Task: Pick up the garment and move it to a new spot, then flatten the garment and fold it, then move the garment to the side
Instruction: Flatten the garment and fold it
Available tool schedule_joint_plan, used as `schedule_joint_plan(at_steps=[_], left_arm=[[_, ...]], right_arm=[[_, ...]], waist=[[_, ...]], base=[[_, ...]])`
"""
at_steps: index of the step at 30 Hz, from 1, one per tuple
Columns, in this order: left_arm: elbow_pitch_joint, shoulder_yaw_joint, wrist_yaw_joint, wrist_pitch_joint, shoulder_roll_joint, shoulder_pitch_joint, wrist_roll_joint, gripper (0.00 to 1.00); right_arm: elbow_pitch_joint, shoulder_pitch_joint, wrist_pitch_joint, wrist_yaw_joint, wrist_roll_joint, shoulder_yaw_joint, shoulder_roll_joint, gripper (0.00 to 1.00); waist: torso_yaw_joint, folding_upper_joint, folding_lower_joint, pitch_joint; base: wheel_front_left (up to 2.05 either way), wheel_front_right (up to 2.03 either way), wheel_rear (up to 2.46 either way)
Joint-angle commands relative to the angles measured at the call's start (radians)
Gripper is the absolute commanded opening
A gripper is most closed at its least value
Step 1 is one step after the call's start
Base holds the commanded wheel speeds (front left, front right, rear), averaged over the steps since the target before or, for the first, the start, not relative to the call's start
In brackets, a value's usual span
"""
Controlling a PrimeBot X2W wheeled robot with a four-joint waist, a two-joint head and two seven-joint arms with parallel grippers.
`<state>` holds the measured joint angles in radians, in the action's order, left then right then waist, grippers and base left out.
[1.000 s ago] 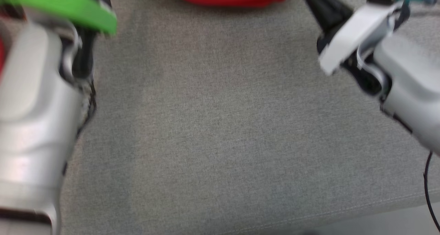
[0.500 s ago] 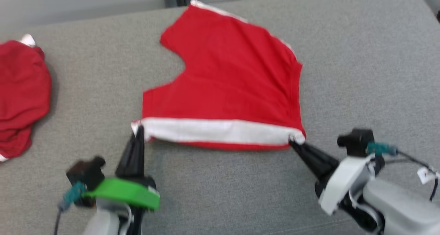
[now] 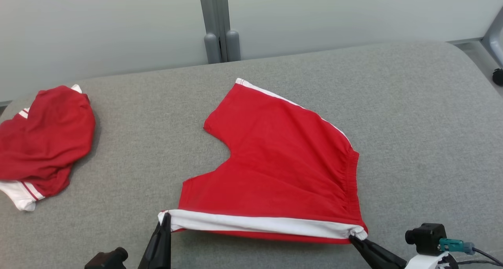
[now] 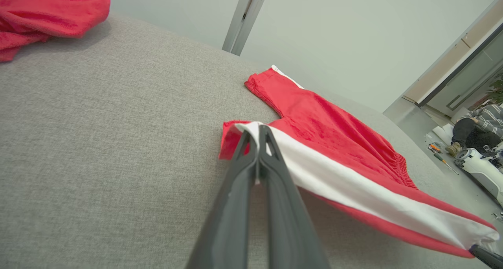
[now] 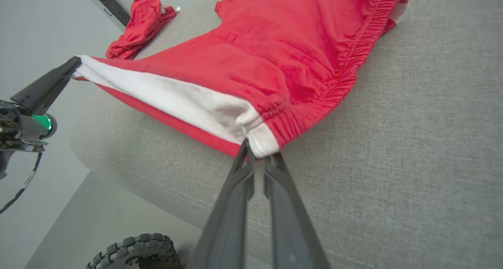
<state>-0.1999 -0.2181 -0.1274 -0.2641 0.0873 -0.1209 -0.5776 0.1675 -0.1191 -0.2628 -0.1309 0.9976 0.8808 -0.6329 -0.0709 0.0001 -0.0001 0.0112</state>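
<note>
The red shorts (image 3: 283,170) lie in the middle of the grey bench (image 3: 412,123), spread mostly flat, with the leg ends toward the left and the elastic waist on the right. The near edge, with its white stripe, is raised a little off the bench. The left tool (image 3: 167,218) is clamped on the near left corner of this stripe. The right tool (image 3: 352,237) is clamped on the near right corner, at the waistband. I judge that both corners are held so the edge stays stretched and the shorts can be pulled or folded without wrinkles. A second red garment (image 3: 43,139) lies crumpled at the far left, well apart.
</note>
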Motion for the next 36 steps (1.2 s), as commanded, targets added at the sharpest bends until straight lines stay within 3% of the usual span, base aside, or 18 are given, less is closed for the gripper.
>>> schedule_joint_plan(at_steps=[1,7,15,26,36], left_arm=[[-0.003,-0.003,-0.004,0.0,0.009,0.001,0.007,0.0],[-0.033,-0.083,-0.005,0.006,0.07,0.151,0.039,0.0],[-0.167,-0.233,-0.004,0.09,0.167,0.561,0.023,0.0],[-0.435,-0.417,-0.004,0.19,0.318,1.054,-0.09,0.0],[-0.595,-0.574,-0.003,0.172,0.353,1.24,-0.168,0.0]], right_arm=[[0.0,0.012,-0.003,0.0,-0.013,-0.015,0.005,0.0],[0.013,-0.021,0.004,0.0,-0.026,-0.083,0.04,0.0],[0.076,-0.173,0.025,0.0,-0.058,-0.147,0.114,0.0],[0.261,-0.487,0.004,0.0,-0.162,-0.186,0.318,0.0],[0.345,-0.587,-0.003,0.0,-0.216,-0.234,0.443,0.0]], waist=[[-0.003,-0.0001,0.0001,-0.013],[-0.031,-0.0001,0.0001,-0.003],[-0.096,-0.0001,0.0001,0.121],[-0.259,-0.0001,0.0001,0.375],[-0.326,-0.0001,0.0001,0.467]], base=[[0.0,0.0,0.0],[0.0,0.0,0.0],[0.0,0.0,0.0],[0.0,0.0,0.0],[0.0,0.0,0.0]])
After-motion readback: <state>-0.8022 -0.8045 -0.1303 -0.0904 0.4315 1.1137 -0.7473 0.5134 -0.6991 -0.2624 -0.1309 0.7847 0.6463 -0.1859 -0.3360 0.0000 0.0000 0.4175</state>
